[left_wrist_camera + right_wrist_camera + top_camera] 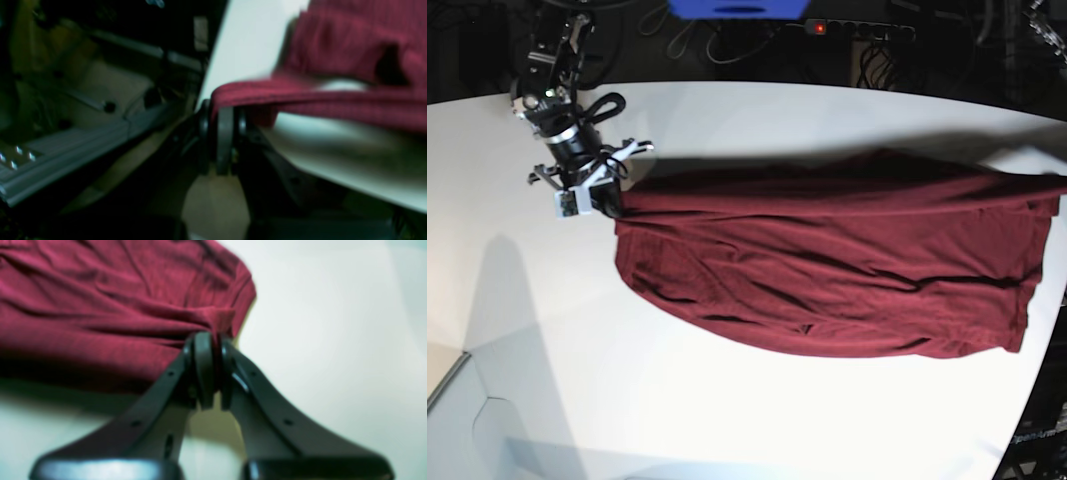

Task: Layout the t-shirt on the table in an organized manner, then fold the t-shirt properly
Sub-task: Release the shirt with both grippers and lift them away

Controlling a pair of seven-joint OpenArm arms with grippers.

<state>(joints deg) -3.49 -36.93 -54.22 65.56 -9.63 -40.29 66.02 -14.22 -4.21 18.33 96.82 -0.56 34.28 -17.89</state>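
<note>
Across the table [727, 120] the maroon t-shirt [827, 270] is stretched wide between my two arms, part draped and part lifted, one end near the table's curved edge. Right gripper [210, 340]: jaws clamped on a bunched fold of the shirt's edge, fabric pulling taut away from the pinch. Left gripper [223, 111]: also closed on a shirt edge, right at the table's rim; it's out of frame in the base view, and the wrist view is blurred, but the cloth clearly runs off the fingertips. My read: we're in the layout step, spreading, not folding yet. The body is wrinkled, with a long crease running its length, and I can't make out the sleeves. The next move calls for even tension on both corners, lowering together so the cloth lands flat and fully on the table. No containers in view, nothing to report there.
</note>
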